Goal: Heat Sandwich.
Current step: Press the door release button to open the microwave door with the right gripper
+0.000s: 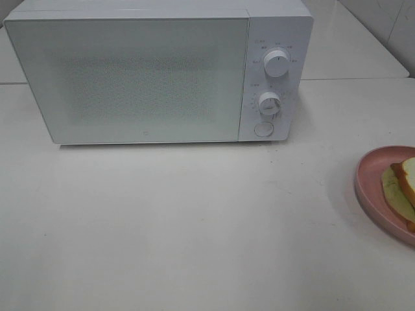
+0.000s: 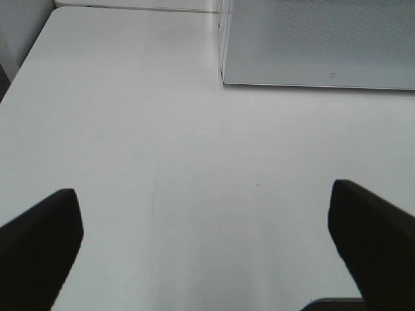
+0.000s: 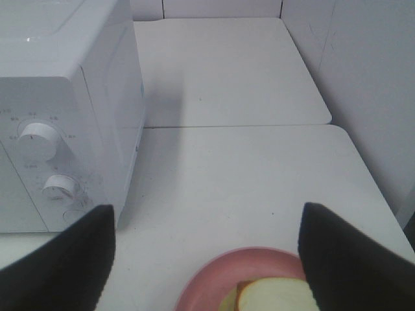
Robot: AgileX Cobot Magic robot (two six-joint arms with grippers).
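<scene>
The white worktop (image 1: 194,227) takes up most of the high view. At its back stands a white microwave (image 1: 130,78). Its door (image 1: 126,81) is shut and covers most of the front, with a narrow control panel to the right of it.

The left pincer (image 2: 204,194) is spread wide. Its two dark fingers stand well apart over bare worktop and pinch nothing, and a lower corner of the microwave shows ahead of it. The right pincer (image 3: 207,215) is also spread and holds nothing. In its own view the microwave's control side is at one finger and the plate shows between the two.

The round pink plate (image 1: 373,172) sits at the right edge of the high view, partly cut off by the frame. It is well apart from the microwave and closer to the front of the worktop.

The sandwich (image 1: 405,184) lies on this plate: white bread with a tan crust and a pale yellow-green layer beside it.

On the panel, the upper knob (image 1: 277,64) sits above the lower knob (image 1: 269,103), and a small round button (image 1: 263,129) is under both.
</scene>
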